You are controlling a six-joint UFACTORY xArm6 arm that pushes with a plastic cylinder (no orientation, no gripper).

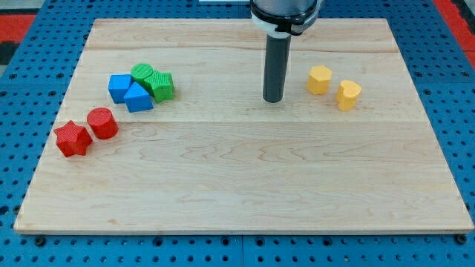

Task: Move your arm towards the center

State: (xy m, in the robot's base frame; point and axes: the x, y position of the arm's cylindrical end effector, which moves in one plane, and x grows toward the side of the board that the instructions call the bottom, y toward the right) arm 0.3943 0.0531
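My tip [273,99] rests on the wooden board [245,185], above the board's middle and a little to the view's right. Two yellow blocks lie to its right: a hexagon-like one [320,79] and a heart-like one [348,95]. At the view's left sit a blue cube [119,87], a blue triangular block [139,98], a green round block [142,74] and a green star-shaped block [161,85], all bunched together. Lower left lie a red cylinder [102,123] and a red star [73,139], touching each other. My tip touches no block.
The board lies on a blue perforated table [460,89]. The arm's dark body [286,15] hangs over the board's top edge. A red patch [30,22] shows at the view's top left.
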